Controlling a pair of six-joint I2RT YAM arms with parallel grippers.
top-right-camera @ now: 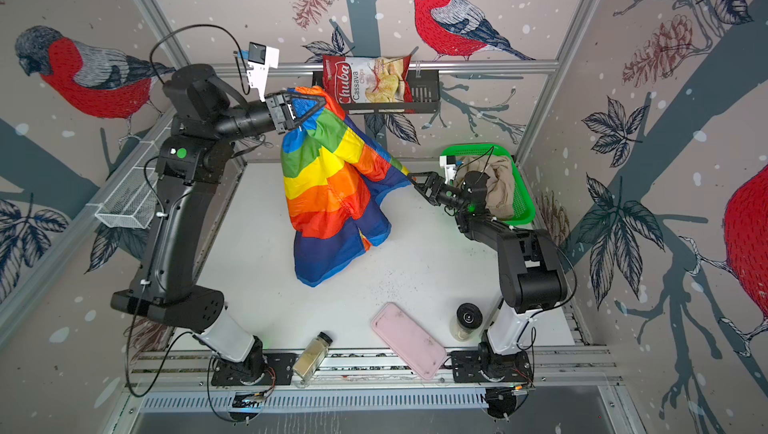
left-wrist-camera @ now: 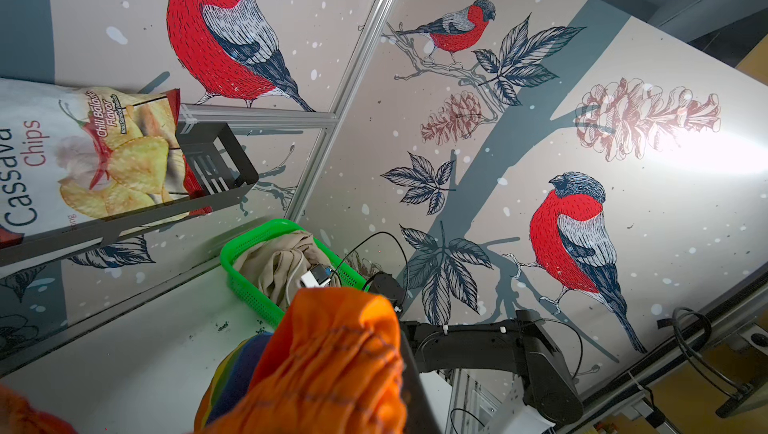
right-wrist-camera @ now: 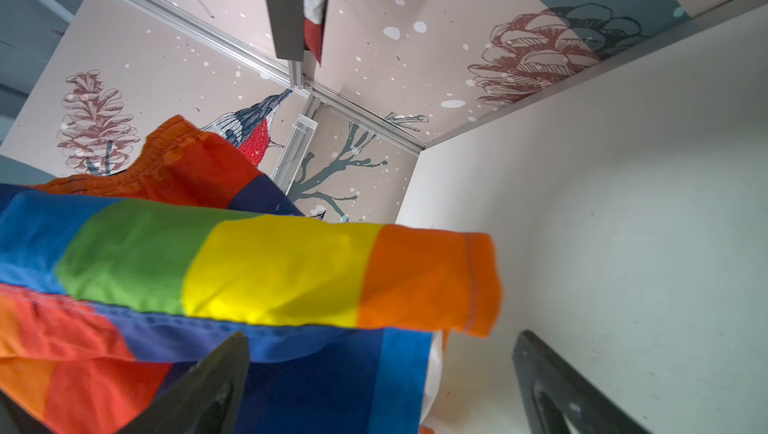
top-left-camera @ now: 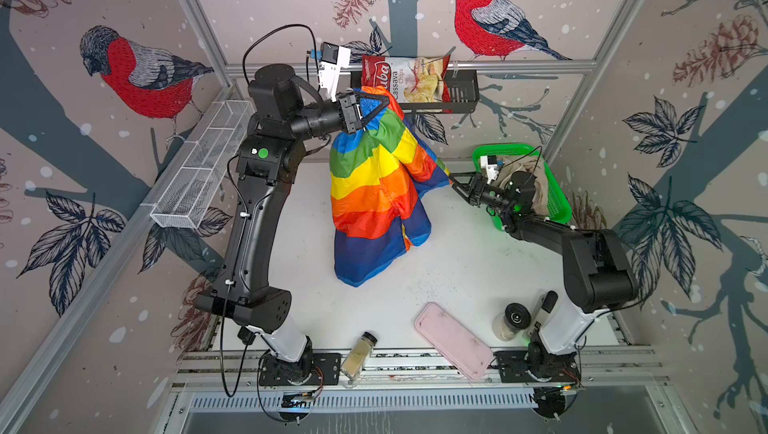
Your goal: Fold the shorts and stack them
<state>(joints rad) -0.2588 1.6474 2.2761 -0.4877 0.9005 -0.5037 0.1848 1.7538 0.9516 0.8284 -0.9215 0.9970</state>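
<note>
Nearest, along the front edge of the table point(top-left-camera: 457, 278): a spice jar point(top-left-camera: 358, 355) on its side, a pink tray point(top-left-camera: 453, 340) lying flat, a black-capped jar point(top-left-camera: 512, 321) standing by the right arm's base.

Farther in, mid-table: the rainbow shorts point(top-left-camera: 374, 186). Hangs with the dark blue leg hems clear of the tabletop. Rises from there, spread and slanting toward the back wall, with orange, yellow, green and blue bands on show in both top views.

To the right, low over the table: the right gripper point(top-left-camera: 457, 188), jaws spread wide, clamped on nothing. Meets one side corner of the garment right at the fingertips. In the right wrist view, blue cloth of the shorts point(right-wrist-camera: 332, 378) between the two dark fingers point(right-wrist-camera: 216, 378), draped over the tip of one and apart from the other.

Behind that: a green basket point(top-left-camera: 519, 147) holding the beige shorts point(top-left-camera: 540, 186), bunched up.

Farthest and highest: the left gripper point(top-left-camera: 386, 100), fingers pressed together on the orange waistband point(left-wrist-camera: 332, 361). Carries the whole garment from that pinch. In the left wrist view, gathered orange cloth bunched right in front of the lens.

Beyond, on the back wall: a black shelf point(top-left-camera: 461, 95) with a chips bag point(top-left-camera: 405, 80).
</note>
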